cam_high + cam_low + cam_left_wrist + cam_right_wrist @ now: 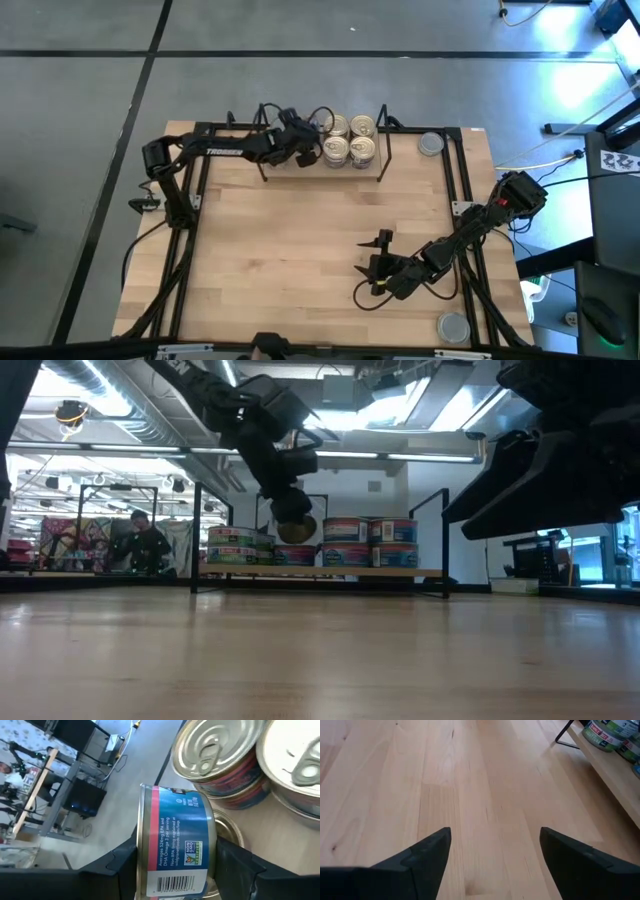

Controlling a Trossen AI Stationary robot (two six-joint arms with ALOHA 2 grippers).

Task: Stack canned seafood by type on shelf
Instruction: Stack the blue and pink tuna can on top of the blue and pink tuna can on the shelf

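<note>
Gold pull-tab tins (350, 140), four stacks in a tight block, sit on the shelf (322, 168) toward its right end; the shelf stands along the table's (300, 250) far edge. Left tool (308, 150) hangs over the shelf just left of that block, pinching one tin (175, 847) turned on its side: flat ends pressed by the two dark fingers (112, 865), blue and red paper label with a barcode facing the wrist camera, metal rim at each end. Under it in the left wrist view another gold top (227, 832) peeks out; two more pull-tab lids (220, 745) are just beside. Low view shows the held tin (296, 528) off the board, above a single tin, with labelled tins (345, 542) two high along the light wooden board between black wire end frames. Two plain grey-silver tins lie off the shelf: one (431, 144) by the table's far right corner, one (452, 326) by the near right corner. Right tool (380, 265) hovers over bare pale wood planks near the table's near right part, fingers (427, 852) spread, nothing between them.
</note>
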